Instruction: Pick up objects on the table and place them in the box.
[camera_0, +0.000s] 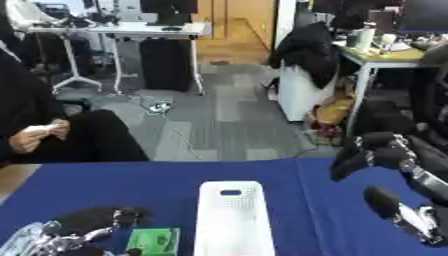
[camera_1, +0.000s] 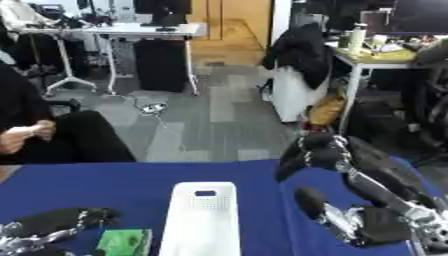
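A white perforated box (camera_0: 230, 210) with a handle slot stands at the near middle of the blue-covered table (camera_0: 157, 182). A small green packet (camera_0: 155, 240) lies flat just left of the box. My left hand (camera_0: 87, 222) rests low at the bottom left, its fingers stretched out towards the packet with dark fingertips just above it; nothing is in it. My right hand (camera_1: 337, 160) hangs raised over the table's right side, right of the box. Its fingers droop forward in a relaxed curve, the thumb (camera_1: 319, 207) stands apart below, and it holds nothing.
A seated person in dark clothes (camera_0: 52, 135) is past the table's far left edge, hands held together, not touching anything on the table. A bare wooden corner (camera_0: 10, 180) shows at the left. Desks and chairs stand farther back.
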